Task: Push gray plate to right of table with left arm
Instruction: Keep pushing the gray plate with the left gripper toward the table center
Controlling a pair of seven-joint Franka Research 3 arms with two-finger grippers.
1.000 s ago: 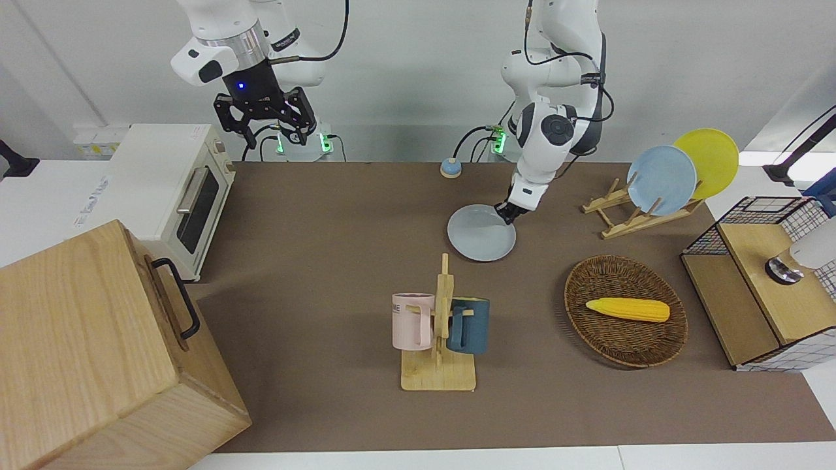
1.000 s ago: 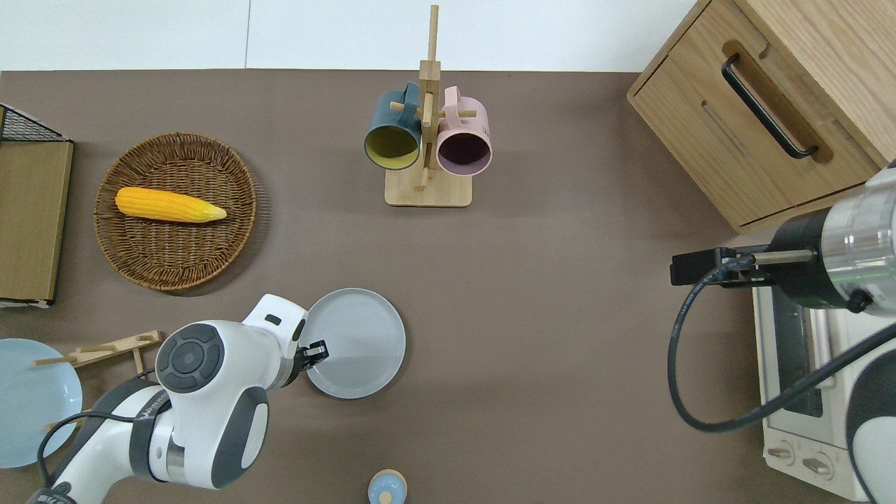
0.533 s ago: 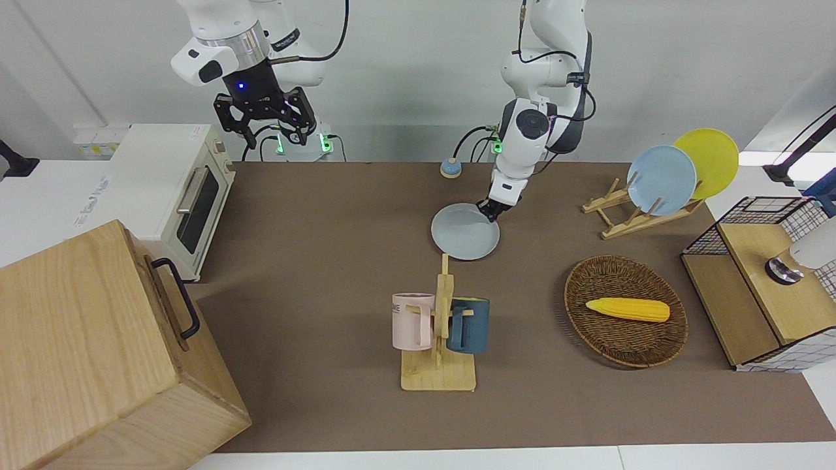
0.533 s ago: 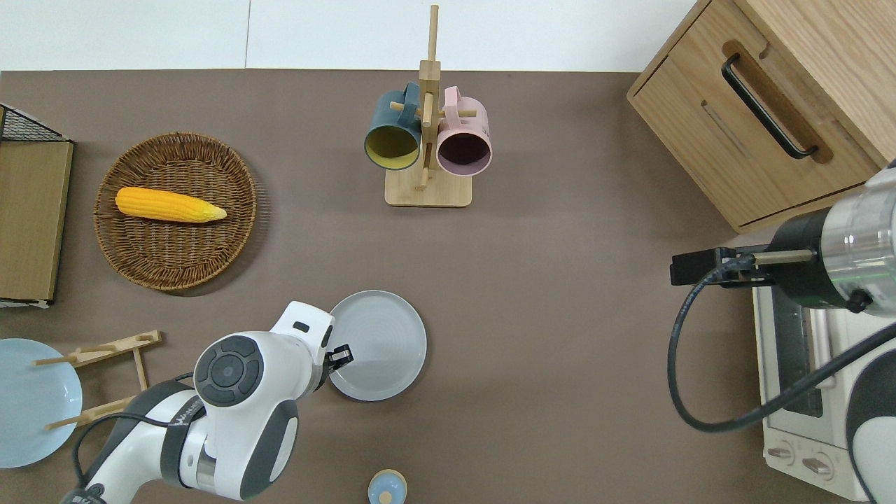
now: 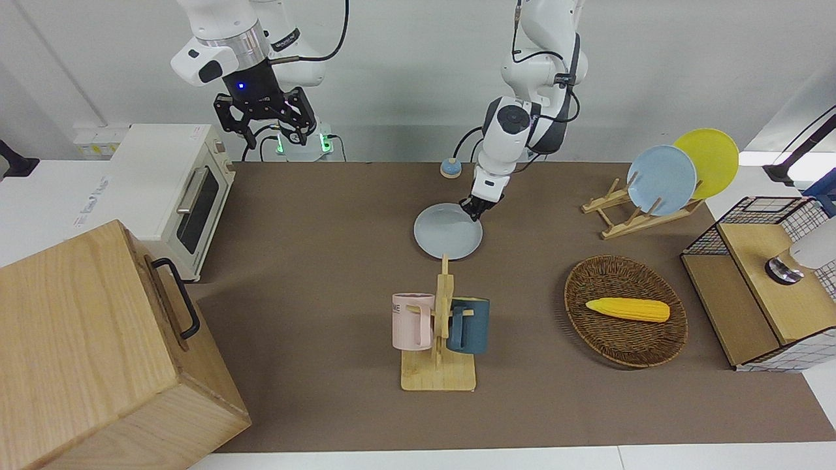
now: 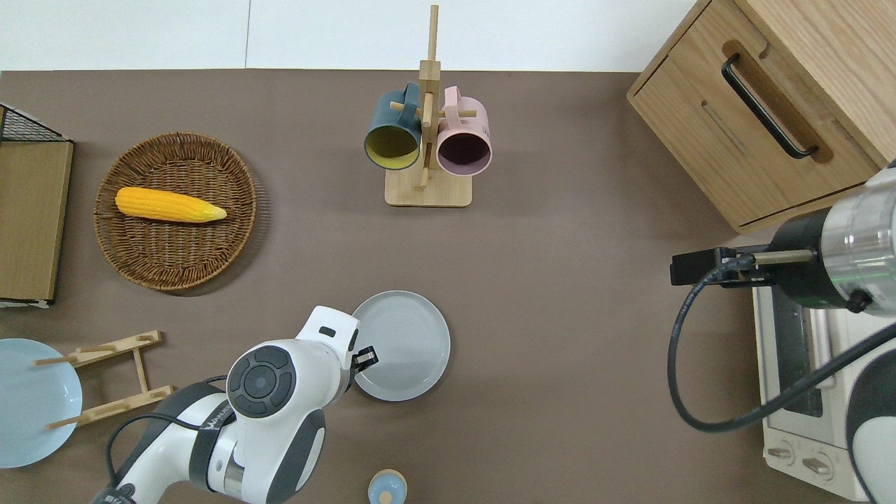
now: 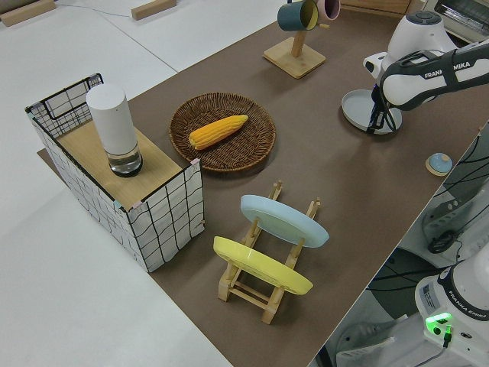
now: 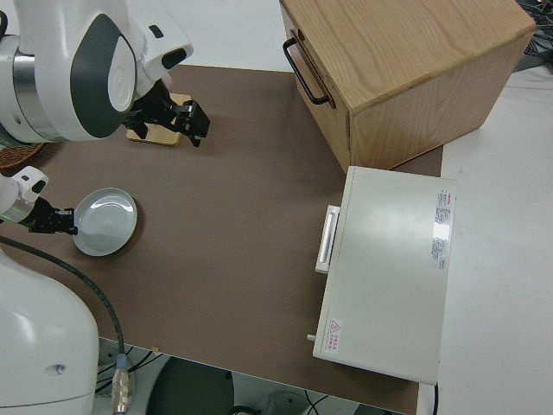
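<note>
The gray plate (image 6: 402, 345) lies flat on the table (image 6: 560, 294) a little below the centre of the overhead frame, nearer to the robots than the mug rack (image 6: 427, 140) and well apart from it. The left gripper (image 6: 365, 358) sits low at the plate's rim on the side toward the left arm's end of the table, touching or just beside it; its fingers are closed. The right arm (image 5: 255, 78), at the upper left of the front frame, is parked with its fingers spread wide and holding nothing.
</note>
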